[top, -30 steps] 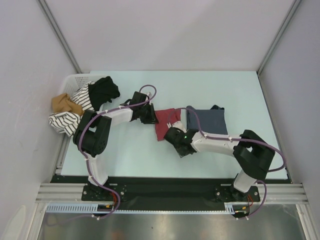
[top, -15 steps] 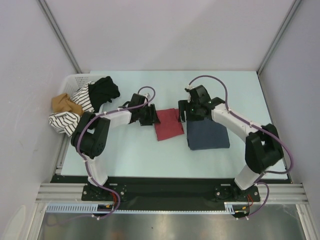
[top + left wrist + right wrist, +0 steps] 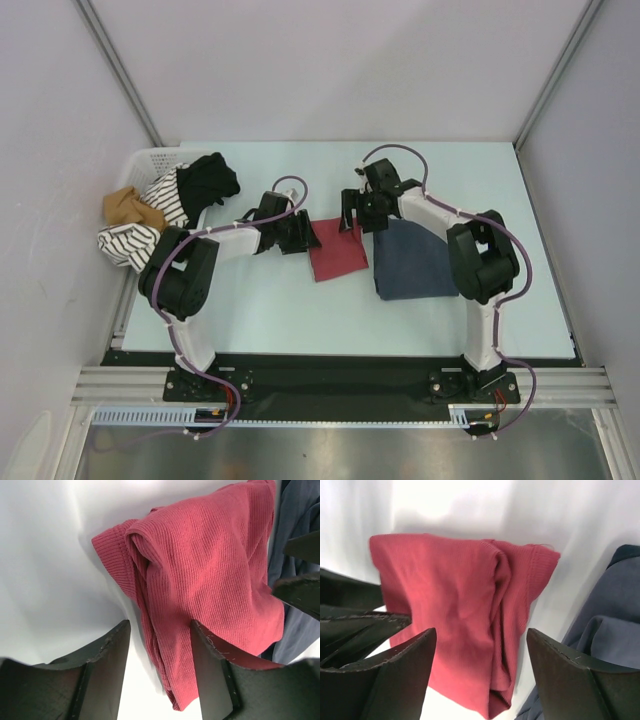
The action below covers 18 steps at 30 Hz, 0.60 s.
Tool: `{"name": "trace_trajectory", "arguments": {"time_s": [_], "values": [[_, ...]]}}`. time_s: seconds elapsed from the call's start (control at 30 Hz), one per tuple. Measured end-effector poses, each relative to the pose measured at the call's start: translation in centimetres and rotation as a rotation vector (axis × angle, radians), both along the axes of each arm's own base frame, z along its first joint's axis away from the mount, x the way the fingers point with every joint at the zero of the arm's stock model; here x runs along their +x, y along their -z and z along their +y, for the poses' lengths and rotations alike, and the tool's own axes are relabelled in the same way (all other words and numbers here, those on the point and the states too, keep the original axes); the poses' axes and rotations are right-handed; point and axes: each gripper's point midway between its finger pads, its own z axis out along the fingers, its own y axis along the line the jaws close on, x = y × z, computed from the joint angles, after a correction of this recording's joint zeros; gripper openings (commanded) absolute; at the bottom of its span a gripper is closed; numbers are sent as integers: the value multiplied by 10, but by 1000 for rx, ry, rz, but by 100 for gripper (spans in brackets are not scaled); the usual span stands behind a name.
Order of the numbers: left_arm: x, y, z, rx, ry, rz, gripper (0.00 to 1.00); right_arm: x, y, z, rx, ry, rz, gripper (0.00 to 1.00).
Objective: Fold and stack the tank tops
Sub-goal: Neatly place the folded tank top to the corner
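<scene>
Left hand [image 3: 303, 234] and right hand [image 3: 351, 214], both open and empty, flank the folded red tank top [image 3: 336, 252]; pinching one layer could undo the fold.

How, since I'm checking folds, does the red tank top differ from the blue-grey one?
The red tank top makes a smaller patch than the blue-grey tank top. The red shows a bunched ridge; the blue-grey looks flat. The left gripper and right gripper sit open at the red's far edge, none at the blue-grey. Both lie folded, side by side.
</scene>
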Motion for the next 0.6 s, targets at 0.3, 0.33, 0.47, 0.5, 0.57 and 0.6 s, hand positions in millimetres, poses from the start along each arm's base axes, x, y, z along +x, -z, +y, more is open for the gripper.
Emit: {"name": "trace_trajectory", "arguments": {"time_s": [0.3, 0.33, 0.47, 0.5, 0.57, 0.6], "values": [[1, -2, -6, -21, -2, -6, 51, 3, 31, -6, -53, 28, 44, 74], [1, -2, -6, -21, -1, -5, 49, 3, 35, -6, -57, 28, 51, 71], [2, 4, -9, -25, -3, 7, 45, 5, 38, 1, -26, 18, 59, 56], [4, 4, -11, -28, -4, 8, 44, 7, 38, 3, -17, 15, 58, 52], [10, 4, -14, -31, -11, 8, 43, 11, 40, 10, 7, 1, 60, 28], [14, 5, -15, -29, -15, 8, 38, 13, 41, 13, 18, -7, 62, 23]]}}
